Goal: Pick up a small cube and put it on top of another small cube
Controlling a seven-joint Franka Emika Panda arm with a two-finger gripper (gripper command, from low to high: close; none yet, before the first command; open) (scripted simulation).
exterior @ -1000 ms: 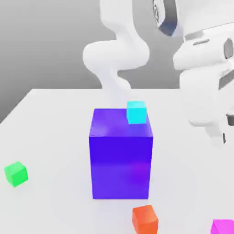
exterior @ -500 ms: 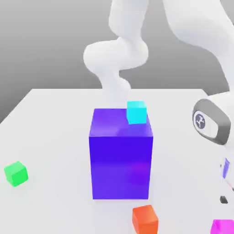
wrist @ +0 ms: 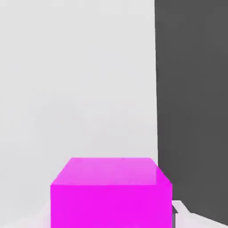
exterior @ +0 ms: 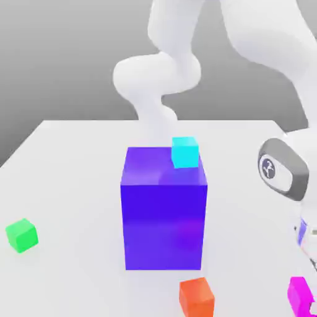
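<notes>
The small magenta cube (exterior: 298, 293) sits at the front of the table on the exterior view's right, partly covered by my hand. My gripper (exterior: 309, 302) is down at that cube, right against it. In the hand view the magenta cube (wrist: 111, 192) looms very close, with the white table and its edge beyond it. The small green cube (exterior: 21, 235) rests on the table far off on the exterior view's left, apart from everything.
A big blue-purple block (exterior: 164, 207) stands mid-table with a cyan cube (exterior: 184, 151) at its back corner. An orange-red cube (exterior: 197, 298) lies in front of it. The table's edge (wrist: 156, 111) runs close beside the magenta cube.
The arm has swung down on the exterior view's right, bringing the hand from high above the table to the magenta cube. The other cubes have not moved.
</notes>
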